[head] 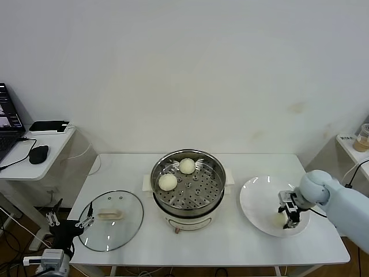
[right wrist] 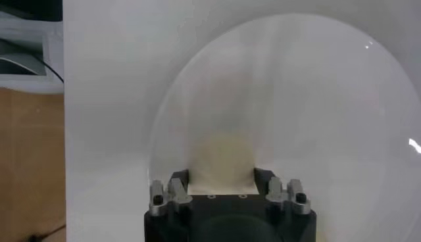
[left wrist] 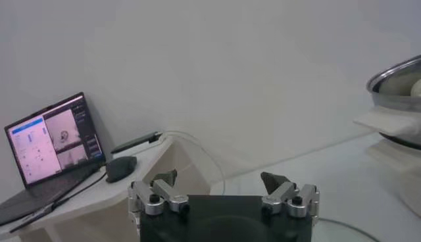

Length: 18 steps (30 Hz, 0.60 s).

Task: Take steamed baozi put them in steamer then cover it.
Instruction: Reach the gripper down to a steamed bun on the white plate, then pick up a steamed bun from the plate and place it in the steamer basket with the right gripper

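On the white plate [head: 253,199], right of the steamer [head: 188,183], right hand [head: 287,220] closing on a baozi [right wrist: 222,161] across its sides. Soft, light dough: likely dents, so grip gently. Left hand [left wrist: 223,186] released, parked well above the table.

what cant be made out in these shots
- Right wrist view: underside of the baozi, hidden by the right gripper closing on it.
- Head view: steamer base back, hidden under its rim.
- Left wrist view: cover cut off by the edge; left gripper open.
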Each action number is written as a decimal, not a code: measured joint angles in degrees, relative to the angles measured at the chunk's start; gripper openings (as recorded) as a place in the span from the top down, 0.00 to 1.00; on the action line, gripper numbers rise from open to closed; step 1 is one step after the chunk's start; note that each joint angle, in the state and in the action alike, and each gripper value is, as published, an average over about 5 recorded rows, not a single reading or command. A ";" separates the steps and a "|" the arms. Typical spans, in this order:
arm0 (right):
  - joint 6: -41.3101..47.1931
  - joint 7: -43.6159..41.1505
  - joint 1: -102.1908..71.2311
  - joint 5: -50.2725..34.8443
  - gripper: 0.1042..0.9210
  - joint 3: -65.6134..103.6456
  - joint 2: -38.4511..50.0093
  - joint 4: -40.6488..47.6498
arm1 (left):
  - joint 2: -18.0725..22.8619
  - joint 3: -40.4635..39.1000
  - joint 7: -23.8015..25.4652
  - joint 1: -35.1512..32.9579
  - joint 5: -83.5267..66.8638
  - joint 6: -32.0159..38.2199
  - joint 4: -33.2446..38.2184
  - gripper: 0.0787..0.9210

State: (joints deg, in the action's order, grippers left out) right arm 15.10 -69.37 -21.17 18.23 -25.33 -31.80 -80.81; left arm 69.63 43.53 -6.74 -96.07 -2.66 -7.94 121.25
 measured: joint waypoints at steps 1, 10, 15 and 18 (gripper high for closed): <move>-0.06 -0.26 0.32 -0.13 0.43 -0.13 0.10 -0.03 | -0.02 0.03 -0.01 0.01 -0.02 -0.01 0.05 0.12; -0.21 -2.45 7.16 -2.69 0.43 -3.27 1.56 -1.04 | -0.06 0.45 -0.07 -0.02 -0.42 -0.10 0.77 0.12; 0.26 -3.22 14.08 -5.45 0.43 -6.57 1.45 -1.51 | -0.10 0.13 -0.13 0.15 -0.42 -0.09 0.75 0.12; 0.60 -3.29 19.15 -7.47 0.43 -9.23 0.76 -1.75 | -0.27 -0.09 -0.21 0.27 -0.39 -0.10 0.79 0.12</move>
State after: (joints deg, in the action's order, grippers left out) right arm 15.70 -72.66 -2.02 10.76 -34.56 -31.05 -82.56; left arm 69.36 43.44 -6.95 -95.81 -3.05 -8.04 122.03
